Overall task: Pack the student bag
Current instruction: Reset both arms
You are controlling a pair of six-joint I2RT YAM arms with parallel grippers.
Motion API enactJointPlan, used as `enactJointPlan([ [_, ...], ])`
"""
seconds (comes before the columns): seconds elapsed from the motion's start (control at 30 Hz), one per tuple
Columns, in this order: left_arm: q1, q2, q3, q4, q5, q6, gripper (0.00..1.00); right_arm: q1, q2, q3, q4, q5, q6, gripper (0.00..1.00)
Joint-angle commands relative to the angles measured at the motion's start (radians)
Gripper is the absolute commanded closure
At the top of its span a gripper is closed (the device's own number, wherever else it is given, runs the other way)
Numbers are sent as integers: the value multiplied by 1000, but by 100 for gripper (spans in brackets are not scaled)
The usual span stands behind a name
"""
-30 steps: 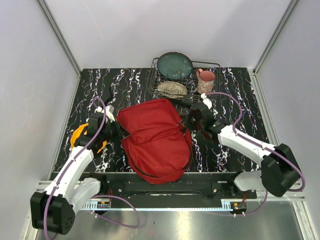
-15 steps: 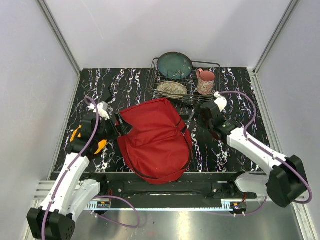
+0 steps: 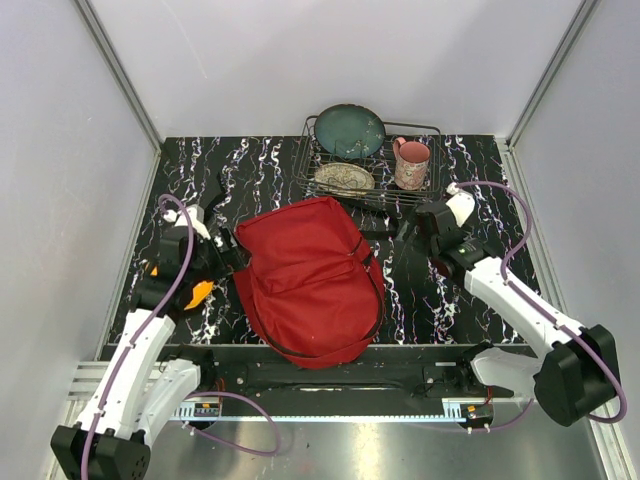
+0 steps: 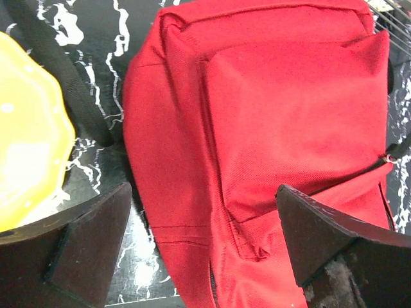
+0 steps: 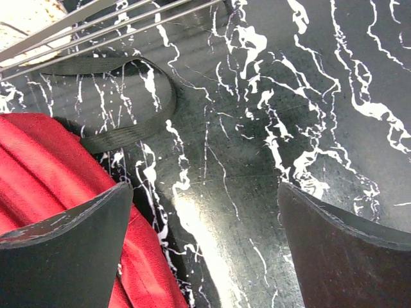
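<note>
The large soft red fabric backpack [image 3: 310, 275] lies mid-frame between the left gripper [image 4: 204, 247] and right gripper [image 5: 204, 247] (both spread wide, empty), where a careless reach could snag the looped black strap [image 5: 128, 122], dragging the bag askew.

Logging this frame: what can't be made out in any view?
- Yellow scalloped-edged object: cut by left wrist view's edge; left arm mostly covers it from above.
- Large red fabric backpack: lies flat, inside unseen in every view.
- Wire dish rack: right wrist view shows only a few bars.
</note>
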Motion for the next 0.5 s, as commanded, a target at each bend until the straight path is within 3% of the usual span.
enactJointPlan([
  [0.0,4,-50,47,-19,-144,6,1,-8,7,64,-51,60,-39,0],
  [0.17,3,-113,35,-33,-228,-2,1,-8,-62,51,-4,198,-88,0],
  [0.47,4,-56,53,-52,-248,4,1,-8,-71,-5,85,247,-172,0],
])
